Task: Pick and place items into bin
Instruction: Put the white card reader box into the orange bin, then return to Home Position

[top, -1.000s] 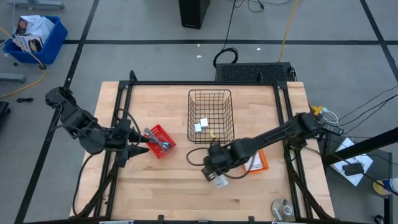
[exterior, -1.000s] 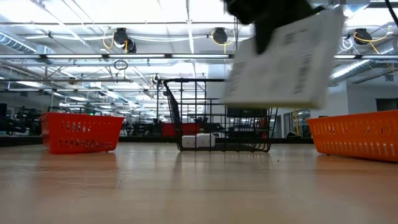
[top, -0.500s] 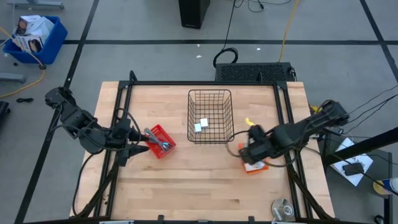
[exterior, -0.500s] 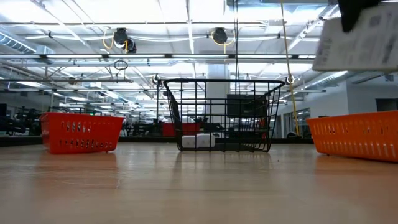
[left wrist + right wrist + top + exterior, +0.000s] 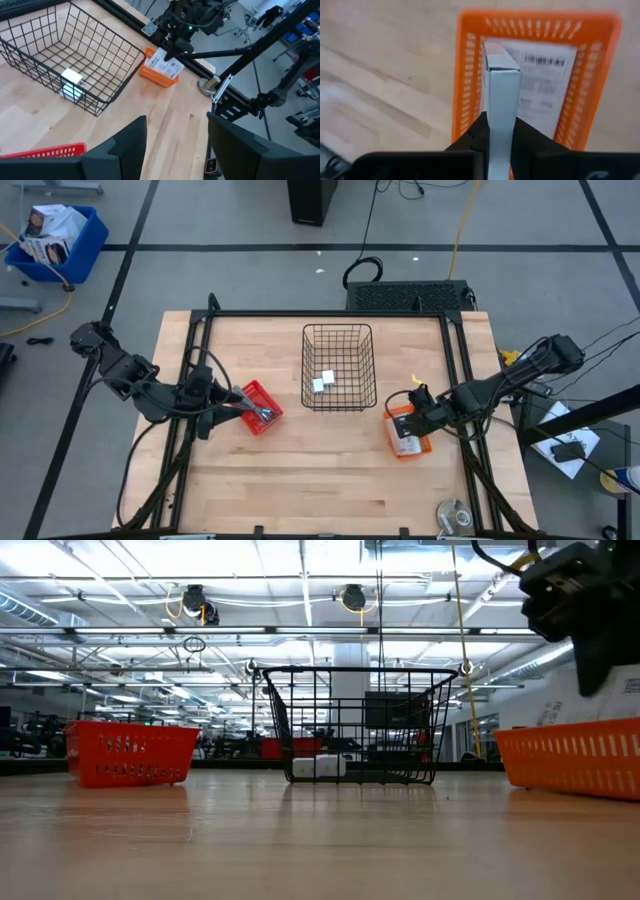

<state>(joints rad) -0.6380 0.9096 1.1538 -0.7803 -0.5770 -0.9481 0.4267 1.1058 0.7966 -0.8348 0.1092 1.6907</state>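
My right gripper (image 5: 418, 414) hovers over the orange bin (image 5: 392, 420) at the table's right, shut on a flat white card box (image 5: 502, 85) seen edge-on. In the low view the box (image 5: 612, 700) reaches down behind the bin's wall (image 5: 570, 755). Another printed card (image 5: 545, 85) lies flat in that bin. My left gripper (image 5: 232, 406) is open and empty at the red bin (image 5: 262, 396), which holds slim tools (image 5: 262, 412). Two small white blocks (image 5: 322, 381) lie in the wire basket (image 5: 338, 332). My right gripper pinches the card box by its upper edge (image 5: 501, 125) between its two fingers, one on each flat face. The fingers come from above, slanting down. The box hangs upright below them over the orange bin; whether its lower edge touches the bin I cannot tell.
The wire basket stands at the table's middle back, between the red bin and the orange one. Black frame rails (image 5: 462, 380) run along the table's left and right sides. Bare wood (image 5: 320, 480) fills the near half. A round metal piece (image 5: 453, 516) lies at the near right corner.
My right gripper has carried the white card box from in front of the wire basket toward the table's right edge, then down over the orange bin, rolling as it went. The box now hangs upright with its lower part behind the bin's wall.
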